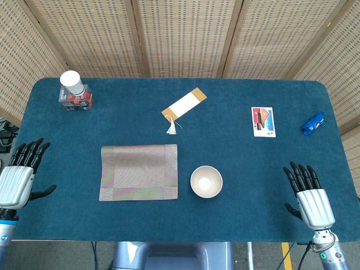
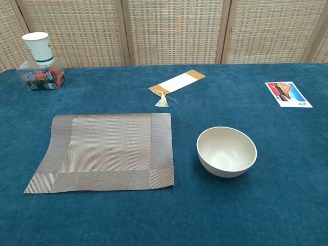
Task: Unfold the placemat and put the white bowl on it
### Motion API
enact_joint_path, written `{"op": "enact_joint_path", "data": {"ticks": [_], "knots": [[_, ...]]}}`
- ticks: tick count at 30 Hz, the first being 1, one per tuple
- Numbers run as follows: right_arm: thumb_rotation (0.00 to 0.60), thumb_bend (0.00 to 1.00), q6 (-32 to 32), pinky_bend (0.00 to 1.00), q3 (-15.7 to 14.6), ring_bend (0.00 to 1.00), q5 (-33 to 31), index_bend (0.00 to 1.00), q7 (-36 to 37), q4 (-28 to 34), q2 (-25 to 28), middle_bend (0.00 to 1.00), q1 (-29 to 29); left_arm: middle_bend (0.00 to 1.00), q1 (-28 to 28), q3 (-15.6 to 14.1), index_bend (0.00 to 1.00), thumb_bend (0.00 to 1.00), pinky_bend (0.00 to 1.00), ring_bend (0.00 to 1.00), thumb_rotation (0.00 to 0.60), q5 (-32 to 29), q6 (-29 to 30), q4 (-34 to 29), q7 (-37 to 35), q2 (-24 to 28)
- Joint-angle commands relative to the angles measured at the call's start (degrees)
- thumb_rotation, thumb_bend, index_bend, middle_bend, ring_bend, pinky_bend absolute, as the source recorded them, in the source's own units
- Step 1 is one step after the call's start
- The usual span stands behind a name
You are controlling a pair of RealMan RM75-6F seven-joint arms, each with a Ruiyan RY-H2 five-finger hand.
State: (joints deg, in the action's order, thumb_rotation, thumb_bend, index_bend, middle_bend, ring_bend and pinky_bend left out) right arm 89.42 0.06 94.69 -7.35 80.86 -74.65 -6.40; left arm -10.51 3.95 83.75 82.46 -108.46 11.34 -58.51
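Placemat point(image 1: 139, 171) lies folded in half on the table's blue cloth point(image 1: 236, 225); white bowl point(image 1: 206, 181) sits just right of it, not yet on. My left hand point(image 1: 18, 179) and right hand point(image 1: 311, 197) rest empty, fingers apart.

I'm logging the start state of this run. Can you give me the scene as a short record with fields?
placemat: placemat lies folded in half on the blue table, left of centre
bowl: white bowl upright and empty, just right of the placemat, not on it
left hand: left hand at the table's left edge, fingers apart, holding nothing
right hand: right hand near the right front, fingers apart, holding nothing
far side: paper cup on a small box, bookmark, picture card, blue packet
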Motion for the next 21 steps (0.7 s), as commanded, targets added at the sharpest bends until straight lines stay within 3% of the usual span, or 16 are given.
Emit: {"op": "enact_joint_path", "data": {"ticks": [1, 6, 11, 13, 17, 21], "knots": [[0.600, 0.00, -0.31, 0.00, -0.07, 0.00, 0.31, 0.00, 0.28, 0.15, 0.06, 0.00, -0.24, 0.00, 0.00, -0.04, 0.00, 0.00, 0.00, 0.00, 0.600, -0.01, -0.13, 0.06, -0.11, 0.06], [0.600, 0.00, -5.41, 0.00, -0.57, 0.00, 3.03, 0.04, 2.39, 1.51, 0.72, 0.00, -4.26, 0.00, -0.33, 0.24, 0.00, 0.00, 0.00, 0.00, 0.600, -0.87, -0.86, 0.08, 0.03, -0.08], [0.600, 0.00, -12.52, 0.00, -0.88, 0.00, 5.30, 0.18, 6.24, 3.19, 1.46, 0.00, -9.78, 0.00, -0.67, 0.44, 0.00, 0.00, 0.00, 0.00, 0.600, -1.40, -1.31, 0.13, 0.96, -0.60], [0.600, 0.00, -17.93, 0.00, -1.01, 0.00, 6.27, 0.28, 10.21, 5.20, 1.15, 0.00, -13.84, 0.00, -0.93, 0.65, 0.00, 0.00, 0.00, 0.00, 0.600, -2.29, -1.82, 0.41, 1.66, -1.04], [0.600, 0.14, -24.39, 0.00, 1.07, 0.00, 5.91, 0.42, 13.85, 4.67, -2.15, 0.00, -20.01, 0.00, -1.62, 1.42, 0.00, 0.00, 0.00, 0.00, 0.600, -4.75, -3.05, 1.03, 2.39, -1.64], [0.600, 0.27, -27.44, 0.00, 2.12, 0.00, 4.70, 0.45, 14.07, 3.34, -5.34, 0.00, -22.88, 0.00, -1.90, 1.86, 0.00, 0.00, 0.00, 0.00, 0.600, -5.89, -3.44, 1.37, 2.43, -1.74]]}}
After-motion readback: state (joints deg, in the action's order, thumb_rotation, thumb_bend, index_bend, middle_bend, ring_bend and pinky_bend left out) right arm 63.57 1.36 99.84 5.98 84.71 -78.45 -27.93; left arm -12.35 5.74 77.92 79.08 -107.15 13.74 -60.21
